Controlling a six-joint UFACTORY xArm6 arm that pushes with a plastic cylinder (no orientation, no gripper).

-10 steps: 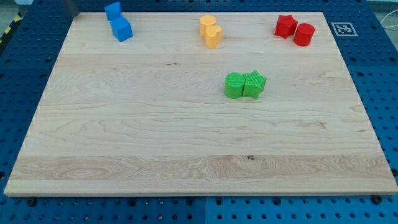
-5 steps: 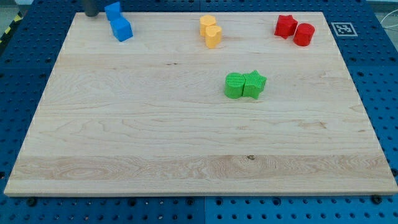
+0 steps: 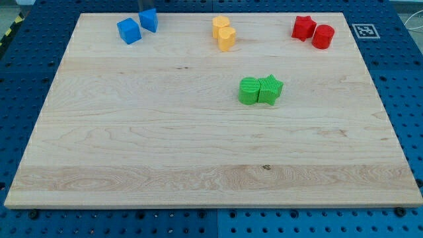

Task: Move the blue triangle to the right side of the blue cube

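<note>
blue triangular plastic block (image 3: 149, 20) sitting just right of blue plastic cube (image 3: 128, 31), near wooden table's (image 3: 198, 145) top edge | my tip barely showing behind triangle, no fingers to report | easing off, avoiding overpush

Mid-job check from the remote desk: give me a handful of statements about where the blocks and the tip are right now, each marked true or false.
1. The blue triangle sits to the view's right of the blue cube. True.
2. My tip is at the view's top edge, just beside the blue triangle's upper left. True; only a dark sliver of the rod shows there.
3. The two green blocks lie at the board's lower left corner. False; they sit together right of centre.
4. The red star and red cylinder are side by side at the view's top right. True.
5. The yellow blocks touch the blue cube. False; bare board separates them.
</note>
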